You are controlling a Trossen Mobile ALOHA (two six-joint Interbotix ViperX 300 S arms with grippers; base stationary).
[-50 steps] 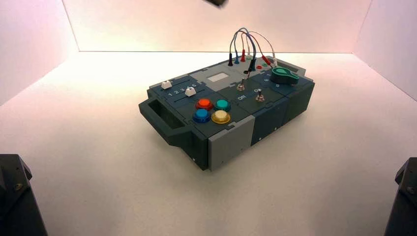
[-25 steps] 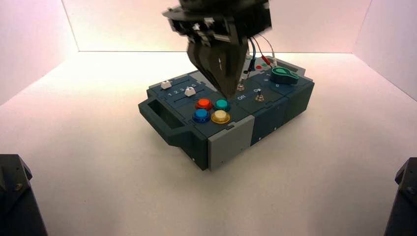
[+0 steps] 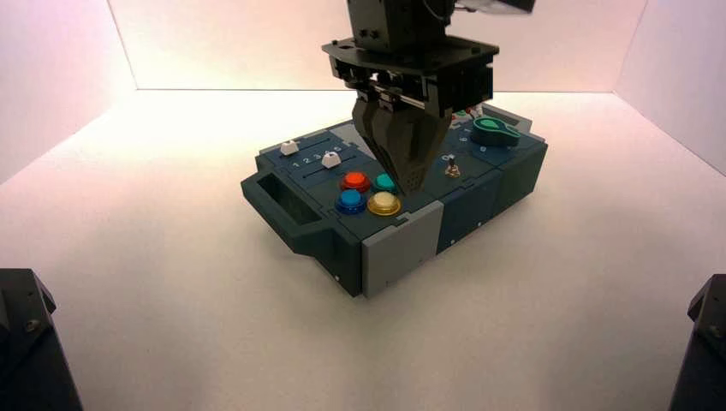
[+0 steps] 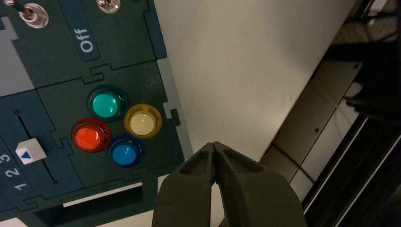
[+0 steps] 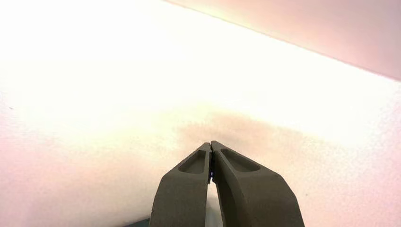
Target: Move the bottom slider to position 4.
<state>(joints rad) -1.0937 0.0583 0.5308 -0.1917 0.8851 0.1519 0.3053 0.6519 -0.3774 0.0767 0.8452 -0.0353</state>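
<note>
Left gripper pressed shut and empty, hanging just off the box's edge, beside the yellow button. Bottom slider waiting at 9 o'clock from the tip, apart. Risk: hitting the box's edge if lowered here. Right gripper closed too, holding nothing.

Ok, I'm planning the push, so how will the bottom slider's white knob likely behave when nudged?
The knob sits in a straight slot, so it probably slides only along that. It looks small, hard and boxy, so the shut left gripper could slip off it.
</note>
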